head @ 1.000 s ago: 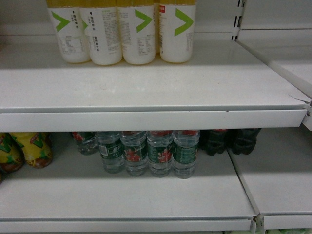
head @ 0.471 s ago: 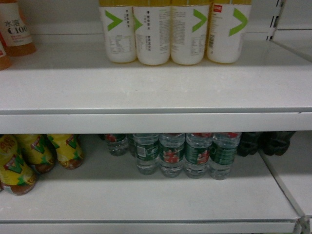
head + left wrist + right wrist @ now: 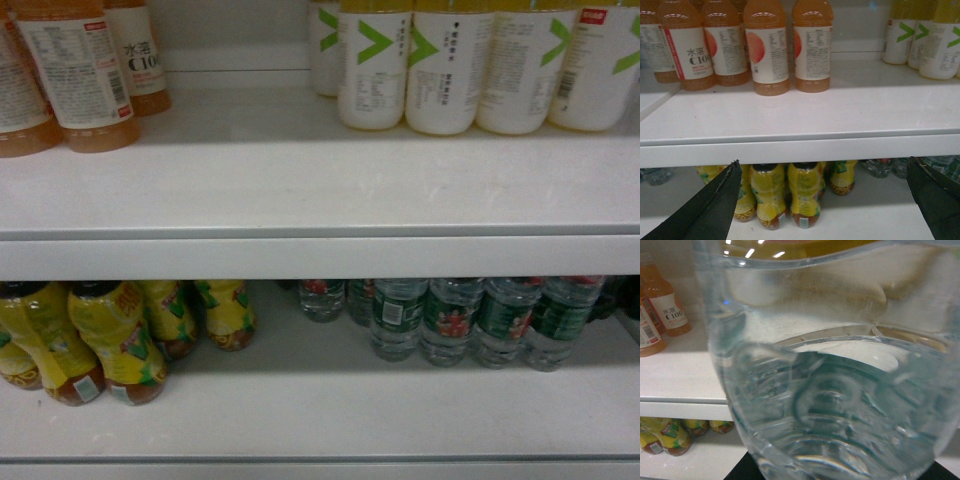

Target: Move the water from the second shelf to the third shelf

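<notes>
**Water bottle at right wrist camera; shelves in front**

The water bottle [image 3: 830, 390] fills the right wrist view, close against the lens. The right gripper's dark base shows beneath it, but its fingers are hidden, so its grip cannot be determined. The left gripper [image 3: 825, 200] is spread wide, both dark fingers [image 3: 710, 210] apart and empty. More water bottles [image 3: 470, 320] stand on the lower shelf [image 3: 320, 410], right of the yellow-labelled bottles [image 3: 110, 340].
</notes>
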Robot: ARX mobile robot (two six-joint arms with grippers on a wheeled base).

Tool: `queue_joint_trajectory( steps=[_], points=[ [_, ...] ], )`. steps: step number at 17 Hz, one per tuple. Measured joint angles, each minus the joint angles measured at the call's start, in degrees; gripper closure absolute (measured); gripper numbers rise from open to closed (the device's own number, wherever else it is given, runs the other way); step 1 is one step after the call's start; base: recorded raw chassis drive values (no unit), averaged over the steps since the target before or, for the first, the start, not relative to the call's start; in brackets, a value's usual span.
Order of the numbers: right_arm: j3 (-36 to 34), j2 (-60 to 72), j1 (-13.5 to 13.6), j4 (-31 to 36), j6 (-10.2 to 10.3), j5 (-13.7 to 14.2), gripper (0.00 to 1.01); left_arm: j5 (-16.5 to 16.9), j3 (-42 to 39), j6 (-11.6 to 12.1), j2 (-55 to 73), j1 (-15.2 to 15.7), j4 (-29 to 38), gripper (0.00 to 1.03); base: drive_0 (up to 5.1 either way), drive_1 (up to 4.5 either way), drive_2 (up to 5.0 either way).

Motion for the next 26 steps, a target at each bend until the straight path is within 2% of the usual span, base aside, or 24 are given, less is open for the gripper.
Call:
queue_joint_trajectory(
  steps=[26],
  points=[
    [0.00, -0.02, 0.00, -0.04, 0.00, -0.13, 0.62, 0.00, 0.00, 0.00, 0.00, 0.00, -0.09, 0.05, -5.0, 2.42, 2.4]
  ],
)
